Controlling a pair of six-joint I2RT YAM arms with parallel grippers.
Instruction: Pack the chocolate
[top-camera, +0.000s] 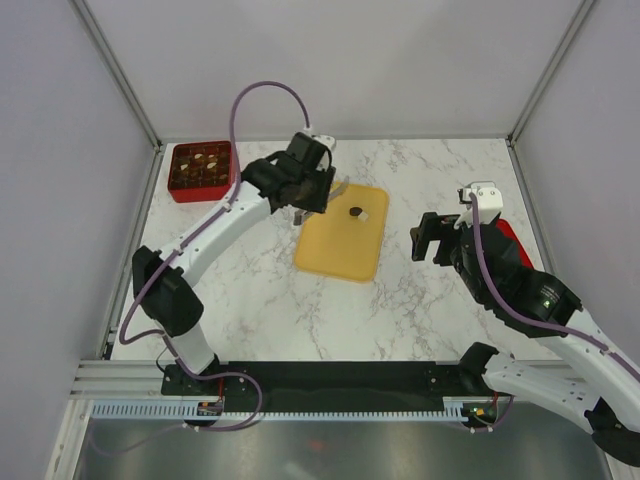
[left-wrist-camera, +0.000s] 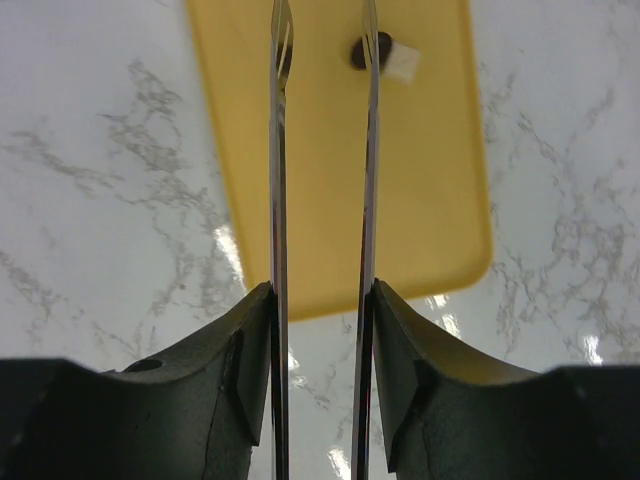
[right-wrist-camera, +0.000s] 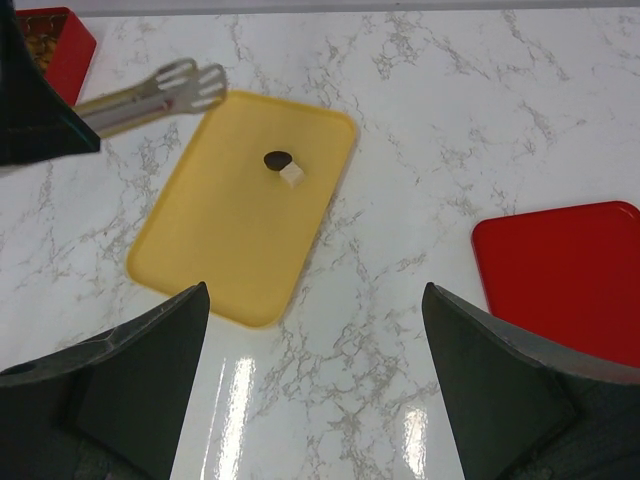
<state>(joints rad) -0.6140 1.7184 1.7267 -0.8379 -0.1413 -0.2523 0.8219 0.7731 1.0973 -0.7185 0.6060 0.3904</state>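
Two pieces of chocolate lie together on the flat yellow tray (top-camera: 340, 250): a dark brown one (top-camera: 354, 211) and a cream-white one (top-camera: 366, 215). In the left wrist view the dark piece (left-wrist-camera: 383, 44) and the white piece (left-wrist-camera: 403, 63) sit near the tray's far end. My left gripper (left-wrist-camera: 320, 290) is shut on a pair of metal tongs (left-wrist-camera: 278, 150). The tongs' blades stand apart with nothing between them, their tips (right-wrist-camera: 170, 88) over the tray's left end, short of the chocolate. My right gripper (right-wrist-camera: 315, 300) hangs open over bare marble, right of the tray.
A red box with grid compartments (top-camera: 202, 170) holds several chocolates at the back left. A flat red lid (right-wrist-camera: 565, 275) lies at the right, partly under my right arm. Grey walls close in the table on three sides.
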